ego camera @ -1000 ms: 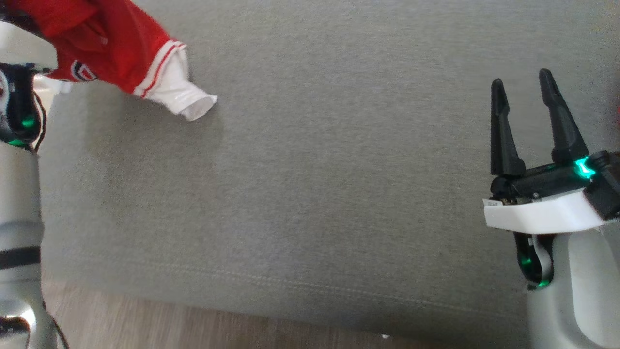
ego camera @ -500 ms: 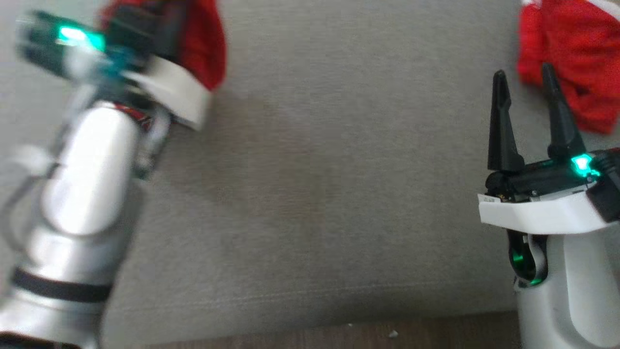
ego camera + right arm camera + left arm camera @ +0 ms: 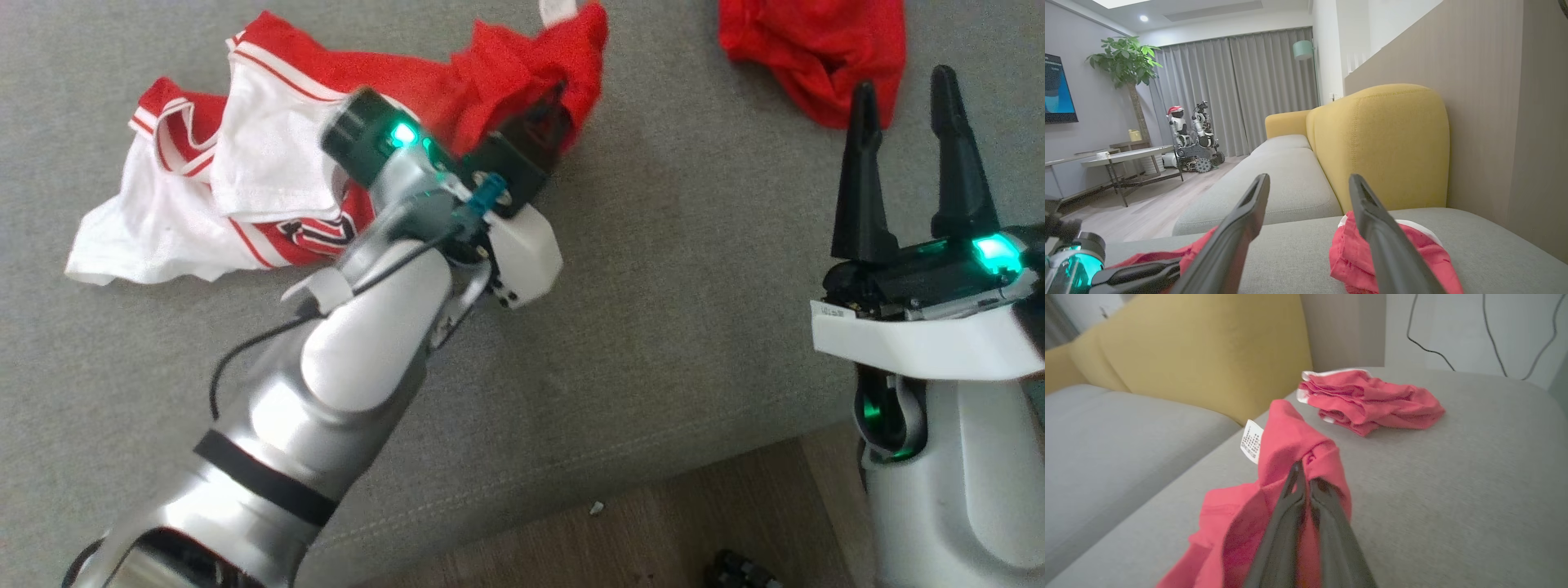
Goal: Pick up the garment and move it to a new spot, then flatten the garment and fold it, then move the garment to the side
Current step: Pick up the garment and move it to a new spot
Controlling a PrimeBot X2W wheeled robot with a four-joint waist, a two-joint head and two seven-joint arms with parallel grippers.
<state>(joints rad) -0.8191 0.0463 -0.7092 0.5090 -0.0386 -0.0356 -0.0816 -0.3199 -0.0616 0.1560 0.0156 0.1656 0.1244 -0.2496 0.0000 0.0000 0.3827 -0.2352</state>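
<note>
The left gripper's [image 3: 1301, 475] fingers [image 3: 1286, 526] are pressed together, with almost no gap between them, and they pinch a fold of the garment [image 3: 269, 163]. In the left wrist view the red cloth rises to a peak at the fingertips and drapes down on both sides of them, with a white care label [image 3: 1251, 441] hanging from the fold just to the left. In the head view the left gripper [image 3: 559, 98] reaches to the far middle of the scene with its fingertips buried in the red cloth.

From that pinched end the garment trails away to the left across the grey sofa seat [image 3: 653, 327]. It is a crumpled red and white top with striped trim, and its white parts lie flat on the cushion at the far left.

The right gripper's [image 3: 904, 94] fingers [image 3: 857, 188] are spread wide and hold nothing. They point toward the far side at the right of the scene, above the seat. In the right wrist view the right gripper [image 3: 1308, 181] shows the same wide gap, with bare cushion between the fingers.

A second red garment [image 3: 816, 49] lies bunched on the seat at the far right, just beyond the right fingertips and well apart from the held one. Whether the fingers touch it cannot be told. A yellow back cushion [image 3: 1380, 139] stands behind the seat, and wooden floor [image 3: 653, 531] shows along the sofa's near edge.
</note>
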